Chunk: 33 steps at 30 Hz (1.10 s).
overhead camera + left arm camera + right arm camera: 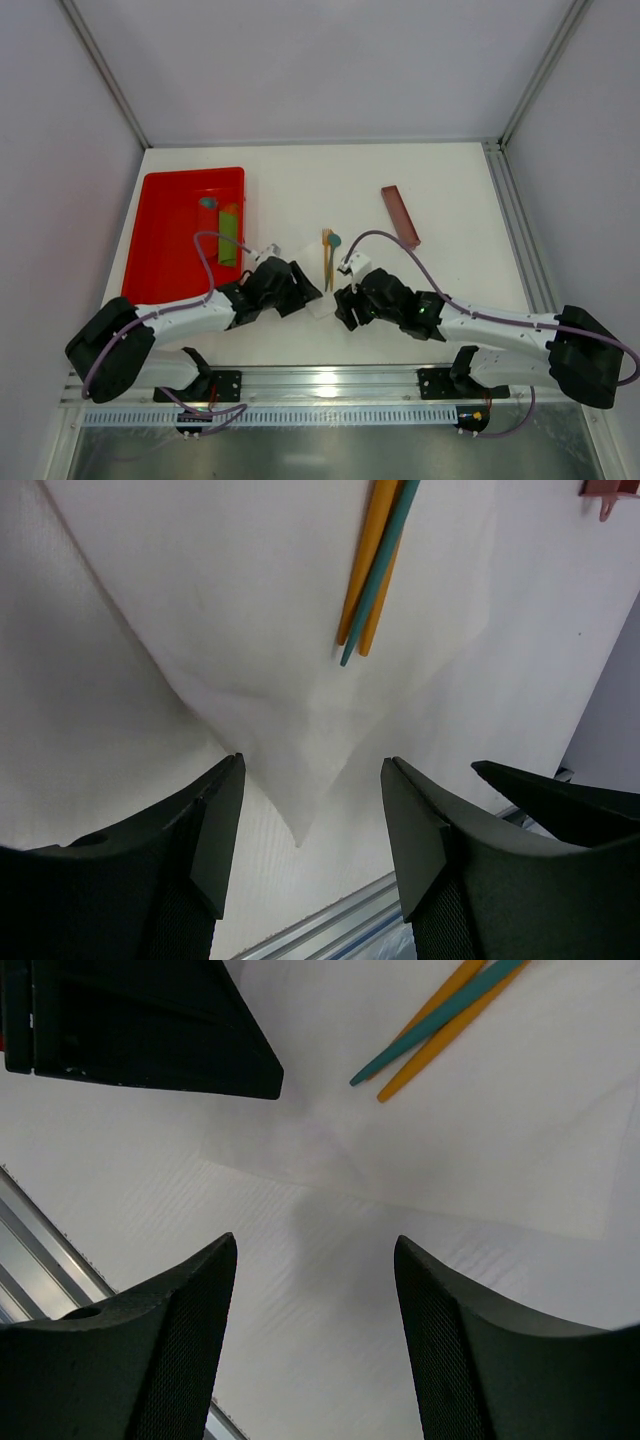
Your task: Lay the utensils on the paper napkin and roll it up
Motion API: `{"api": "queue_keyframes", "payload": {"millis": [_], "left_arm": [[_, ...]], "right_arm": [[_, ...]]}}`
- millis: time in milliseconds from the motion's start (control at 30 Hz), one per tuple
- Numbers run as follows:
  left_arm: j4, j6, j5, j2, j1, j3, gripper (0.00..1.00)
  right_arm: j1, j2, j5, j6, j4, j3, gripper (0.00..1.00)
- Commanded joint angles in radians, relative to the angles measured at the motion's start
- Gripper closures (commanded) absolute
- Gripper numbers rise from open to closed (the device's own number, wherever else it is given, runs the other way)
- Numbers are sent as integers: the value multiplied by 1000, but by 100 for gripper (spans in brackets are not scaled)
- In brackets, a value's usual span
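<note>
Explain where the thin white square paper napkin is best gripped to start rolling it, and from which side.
Grip the thin white paper napkin by its near pointed corner, coming in low from the near side. The sheet lies flat, so a corner is probably easiest to pinch, and the slender orange sticks and teal stick end short of it. The open left gripper straddles it.

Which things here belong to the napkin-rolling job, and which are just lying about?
Job in hand:
utensils
paper napkin

Lying about:
red tray
green strip, in the tray
reddish-brown bar
</note>
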Motion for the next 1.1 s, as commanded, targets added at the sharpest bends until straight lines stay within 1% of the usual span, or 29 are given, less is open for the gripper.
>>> {"api": "queue_keyframes", "payload": {"millis": [0, 200, 233, 367, 433, 533, 567, 600, 667, 700, 733, 867, 1067], "left_arm": [[-50, 31, -28, -39, 10, 71, 39], [-28, 28, 18, -16, 65, 67, 39], [3, 31, 22, -11, 68, 65, 39], [14, 39, 36, 15, 95, 70, 39], [15, 40, 68, 21, 102, 71, 39], [-20, 42, 61, 8, 103, 81, 39], [-79, 48, 48, 0, 103, 84, 40], [-104, 53, 48, -8, 103, 84, 40], [-138, 56, -4, -42, 103, 78, 39], [-155, 54, -11, -66, 105, 70, 39], [-161, 54, -16, -74, 105, 65, 39], [-178, 42, -16, -94, 103, 58, 39], [-203, 31, -21, -100, 103, 56, 38]], "right_arm": [[16, 8, 20, -68, 135, -8, 34], [47, 74, 25, -123, 185, -12, 34], [56, 87, 29, -134, 191, -9, 34], [99, 168, 54, -172, 195, 26, 34], [143, 197, 81, -185, 195, 47, 34], [198, 226, 159, -188, 208, 50, 34], [209, 237, 178, -188, 212, 49, 34], [220, 242, 198, -191, 220, 49, 34], [260, 258, 250, -192, 225, 54, 34], [280, 275, 309, -196, 232, 55, 34], [287, 283, 327, -199, 238, 58, 34], [307, 315, 376, -231, 232, 87, 34], [315, 381, 402, -257, 234, 110, 34]]}}
